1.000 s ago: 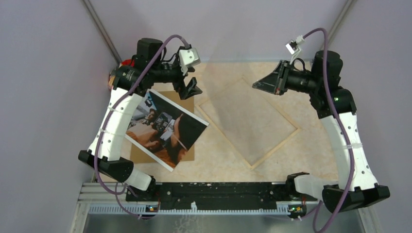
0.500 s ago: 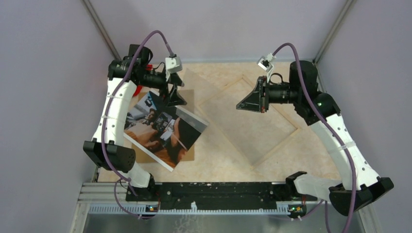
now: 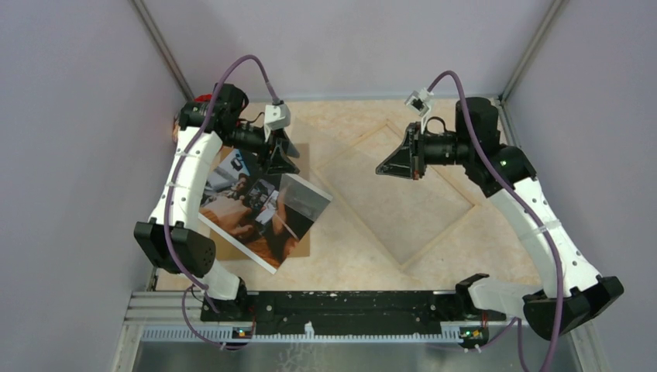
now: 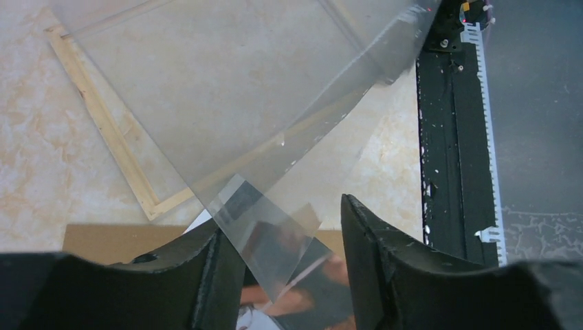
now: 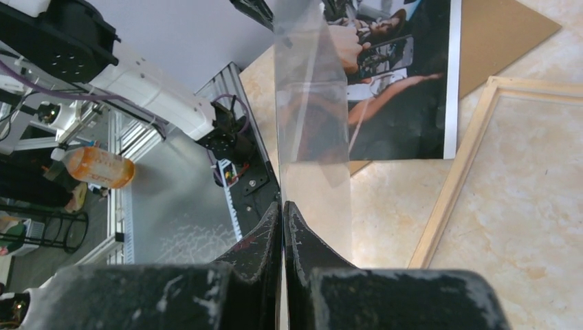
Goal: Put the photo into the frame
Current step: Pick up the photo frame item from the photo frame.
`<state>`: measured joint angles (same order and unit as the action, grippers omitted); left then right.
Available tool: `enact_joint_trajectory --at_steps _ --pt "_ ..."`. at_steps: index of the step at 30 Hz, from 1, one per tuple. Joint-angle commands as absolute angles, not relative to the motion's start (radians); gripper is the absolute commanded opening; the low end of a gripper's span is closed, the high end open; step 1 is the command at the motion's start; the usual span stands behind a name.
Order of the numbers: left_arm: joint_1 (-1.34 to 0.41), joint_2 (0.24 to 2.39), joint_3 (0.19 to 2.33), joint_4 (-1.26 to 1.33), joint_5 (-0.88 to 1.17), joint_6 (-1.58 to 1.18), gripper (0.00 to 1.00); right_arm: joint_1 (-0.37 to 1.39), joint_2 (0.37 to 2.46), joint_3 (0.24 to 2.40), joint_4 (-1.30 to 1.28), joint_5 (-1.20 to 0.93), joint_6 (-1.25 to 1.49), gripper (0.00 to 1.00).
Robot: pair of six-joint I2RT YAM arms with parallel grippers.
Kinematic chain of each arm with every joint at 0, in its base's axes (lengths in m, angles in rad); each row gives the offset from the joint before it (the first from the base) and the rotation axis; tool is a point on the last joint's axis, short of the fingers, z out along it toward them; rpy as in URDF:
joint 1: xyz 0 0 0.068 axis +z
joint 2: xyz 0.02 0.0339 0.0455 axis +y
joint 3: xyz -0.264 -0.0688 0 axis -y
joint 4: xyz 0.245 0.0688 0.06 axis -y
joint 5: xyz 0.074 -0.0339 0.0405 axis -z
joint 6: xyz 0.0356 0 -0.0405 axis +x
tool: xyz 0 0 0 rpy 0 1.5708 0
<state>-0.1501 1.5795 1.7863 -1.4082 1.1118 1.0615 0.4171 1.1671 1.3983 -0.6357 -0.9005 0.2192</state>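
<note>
Right arm's jaws pinch a clear plastic sheet [image 4: 261, 103] held up above the thin tan wooden frame [image 3: 438, 237] at right, likely freeing it for the glossy dark photo [image 3: 248, 209] lying left, where left arm's jaws stand spread around the sheet's corner.

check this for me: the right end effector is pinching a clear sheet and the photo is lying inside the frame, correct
Not quite. The right end effector does pinch the clear sheet, but the photo is not inside the frame. It lies on the brown board beside the frame, outside its border. The top external view shows this.
</note>
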Motion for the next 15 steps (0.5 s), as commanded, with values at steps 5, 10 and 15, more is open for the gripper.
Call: enact_joint_trajectory --at_steps 5,10,15 --pt "-0.146 1.629 1.785 -1.413 1.183 1.113 0.36 0.425 1.17 1.368 -0.619 -0.825 0.173 0.0" --pt "-0.146 1.68 1.759 -1.412 1.154 1.133 0.0 0.423 1.169 1.322 -0.6 -0.747 0.17 0.14" --pt "-0.127 1.771 1.723 -1.413 1.112 1.121 0.0 0.376 1.159 1.266 -0.556 -0.641 0.214 0.78"
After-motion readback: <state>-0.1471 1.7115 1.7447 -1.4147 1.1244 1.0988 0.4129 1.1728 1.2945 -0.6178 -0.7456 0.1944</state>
